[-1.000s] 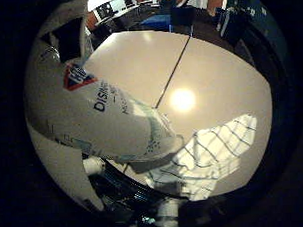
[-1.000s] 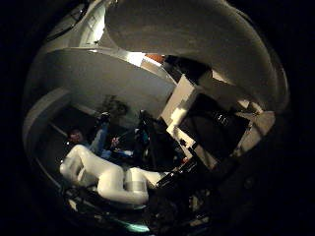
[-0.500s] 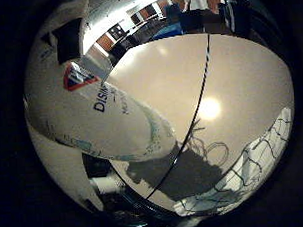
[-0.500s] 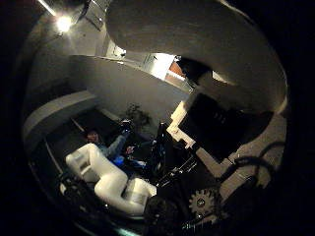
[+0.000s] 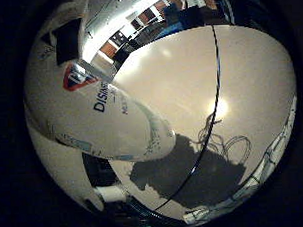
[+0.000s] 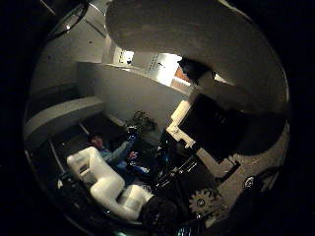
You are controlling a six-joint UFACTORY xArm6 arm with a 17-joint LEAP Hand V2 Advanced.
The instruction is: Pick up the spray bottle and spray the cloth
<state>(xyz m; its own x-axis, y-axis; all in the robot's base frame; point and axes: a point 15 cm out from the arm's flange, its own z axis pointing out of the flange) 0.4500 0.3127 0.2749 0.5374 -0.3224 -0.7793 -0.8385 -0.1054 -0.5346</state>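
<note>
Now higher above the table (image 5: 250, 65) than a second ago, with the checked cloth (image 5: 273, 154) slid out to the view's edge. Spray bottle (image 5: 96, 120) close against the palm, carried clear of the surface, white body with a red-and-blue emblem and dark lettering. Hand (image 6: 216, 132) wrapped round it. Wide bare tabletop all around; table seam beneath.

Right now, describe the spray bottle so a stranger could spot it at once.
Start at the pale table with a dark seam. The spray bottle fills the space above it, close to the palm. It is white and rounded, with a red-and-blue shield emblem, unlike the checked cloth at the table's edge.
</note>
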